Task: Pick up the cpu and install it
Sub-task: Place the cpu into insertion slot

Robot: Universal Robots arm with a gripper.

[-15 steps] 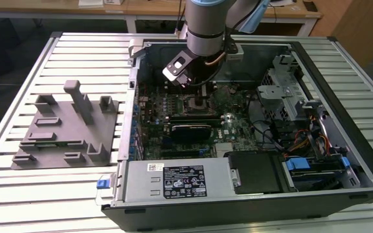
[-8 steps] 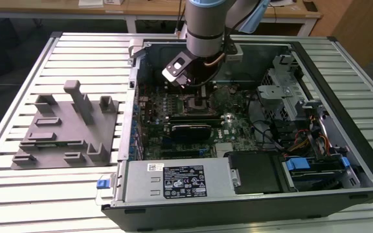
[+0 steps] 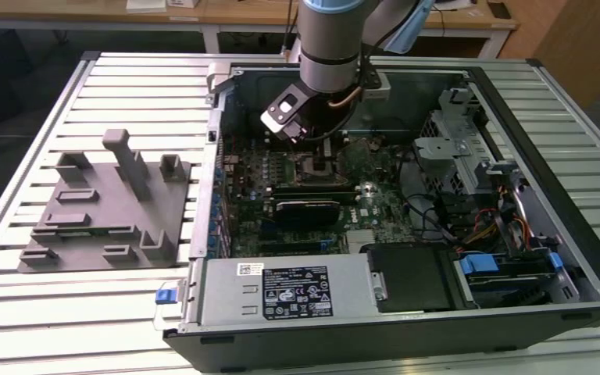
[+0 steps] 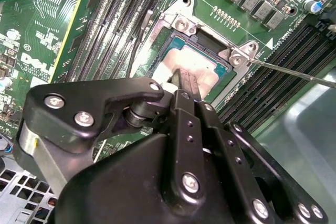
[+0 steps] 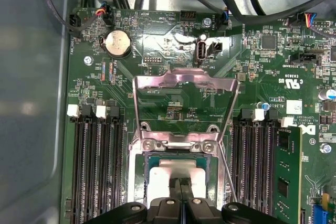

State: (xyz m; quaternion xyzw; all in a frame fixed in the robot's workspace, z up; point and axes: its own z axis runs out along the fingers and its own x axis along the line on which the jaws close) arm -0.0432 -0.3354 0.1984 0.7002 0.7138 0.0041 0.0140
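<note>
Second wrist view shows flat silvery cpu (image 4: pixel 207 68)

Extending in from the upper edge of the exterior view with the arm (image 3: pixel 331 31), hanging close to vertical. Carrying the wrist (image 3: pixel 326 74) low, directly under the arm's last cylindrical segment. Pointing the gripper (image 3: pixel 312 139) downward beneath the wrist. Holding the two fingers (image 5: pixel 175 192) pressed together in both wrist views, leaving only a hairline seam between the pads (image 4: pixel 191 87). Folding the black finger linkages (image 4: pixel 105 108) inward on either side, showing bolt heads along each link. Presenting the fingertips as one narrow blade, aiming away from both wrist cameras.
</note>
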